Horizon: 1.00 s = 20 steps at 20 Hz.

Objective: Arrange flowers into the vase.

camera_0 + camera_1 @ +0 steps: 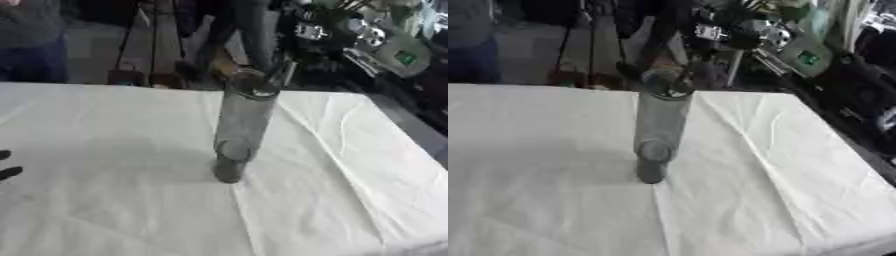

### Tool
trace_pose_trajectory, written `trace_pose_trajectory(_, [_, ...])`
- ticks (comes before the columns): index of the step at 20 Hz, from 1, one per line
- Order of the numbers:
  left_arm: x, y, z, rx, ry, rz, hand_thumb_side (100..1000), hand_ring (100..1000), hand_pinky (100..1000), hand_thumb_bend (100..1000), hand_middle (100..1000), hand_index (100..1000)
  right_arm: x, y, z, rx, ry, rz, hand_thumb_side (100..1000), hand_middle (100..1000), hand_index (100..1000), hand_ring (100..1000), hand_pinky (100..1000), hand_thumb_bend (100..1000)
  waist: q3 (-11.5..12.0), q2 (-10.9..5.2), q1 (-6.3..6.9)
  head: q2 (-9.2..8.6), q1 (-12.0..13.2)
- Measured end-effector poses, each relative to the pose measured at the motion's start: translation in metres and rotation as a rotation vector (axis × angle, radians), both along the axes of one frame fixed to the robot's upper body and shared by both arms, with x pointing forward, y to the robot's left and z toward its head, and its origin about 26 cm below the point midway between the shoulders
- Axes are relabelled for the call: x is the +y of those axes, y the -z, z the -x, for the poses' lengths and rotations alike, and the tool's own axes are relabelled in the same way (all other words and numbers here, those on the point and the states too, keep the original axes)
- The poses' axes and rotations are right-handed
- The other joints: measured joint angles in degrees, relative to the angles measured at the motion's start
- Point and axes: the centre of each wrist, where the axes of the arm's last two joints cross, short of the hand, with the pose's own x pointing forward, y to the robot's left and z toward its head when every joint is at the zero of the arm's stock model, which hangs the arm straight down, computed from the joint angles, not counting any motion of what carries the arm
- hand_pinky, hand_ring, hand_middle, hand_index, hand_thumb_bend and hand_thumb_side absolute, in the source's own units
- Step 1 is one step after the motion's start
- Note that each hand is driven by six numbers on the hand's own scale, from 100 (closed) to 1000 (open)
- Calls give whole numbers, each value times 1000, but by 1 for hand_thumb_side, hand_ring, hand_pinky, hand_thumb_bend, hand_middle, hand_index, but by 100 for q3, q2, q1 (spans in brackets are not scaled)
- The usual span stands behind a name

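Only dark fingertips of the left hand [7,165] show at nine o'clock, the rest cut off by the edge.

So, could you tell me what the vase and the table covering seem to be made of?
The vase looks like clear, smooth glass or plastic: the cloth shows through its wall. The table covering looks like matte white fabric, going by its creases and fold lines.
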Motion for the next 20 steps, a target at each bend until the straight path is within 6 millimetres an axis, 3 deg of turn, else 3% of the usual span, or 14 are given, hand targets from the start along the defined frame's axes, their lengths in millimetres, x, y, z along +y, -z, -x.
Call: trace_pose_trajectory(20, [0,0,0,-1,6,-3,775,958,709,947,662,797,2,14,-5,34,12,11,1000,286,248,434,175,100,116,53,-2,-6,-1])
